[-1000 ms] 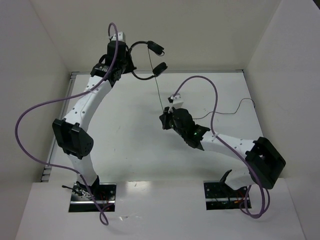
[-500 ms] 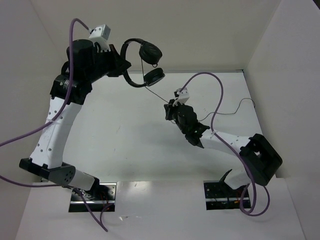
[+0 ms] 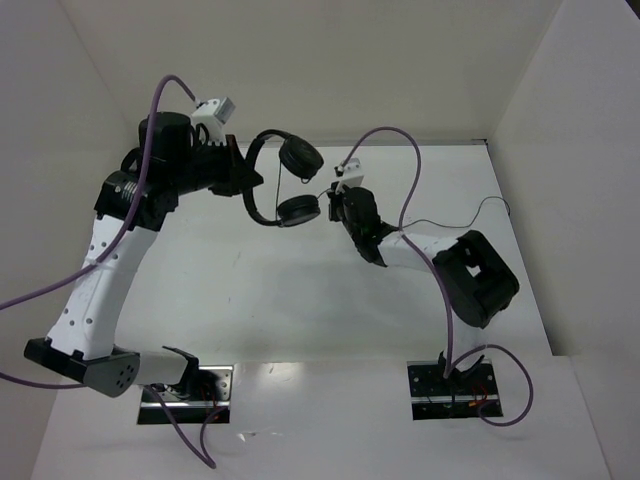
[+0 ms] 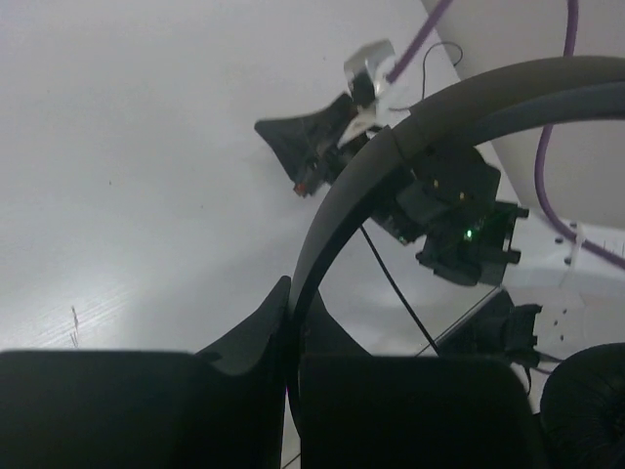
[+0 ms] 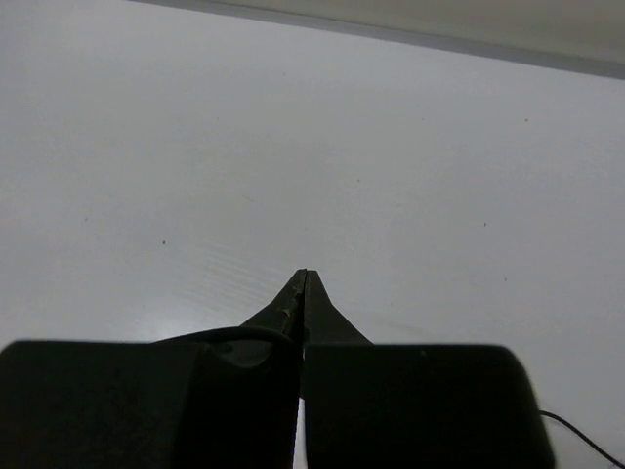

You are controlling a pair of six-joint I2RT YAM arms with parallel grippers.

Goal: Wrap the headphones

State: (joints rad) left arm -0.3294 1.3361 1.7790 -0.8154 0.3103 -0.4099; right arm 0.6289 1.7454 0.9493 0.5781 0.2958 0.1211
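The left arm [image 3: 100, 270] and right arm [image 3: 415, 250] share one build: white links joined by bulky black joint housings [image 3: 478, 278]. The left arm's links carry rows of small dark holes. Each arm stands on a dark metal base plate [image 3: 185, 395]. Thick purple cables [image 3: 388, 130] loop from the base plate to a small white camera block [image 3: 213, 107] at the end farthest from it. The left claw [image 4: 291, 293] and right claw [image 5: 303, 278] have matte black fingers tapering to thin tips. A green light [image 4: 471, 233] glows on the right arm's black wrist.

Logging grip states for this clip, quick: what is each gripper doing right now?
Left gripper: closed on the headband of the headphones.
Right gripper: closed on the cord.
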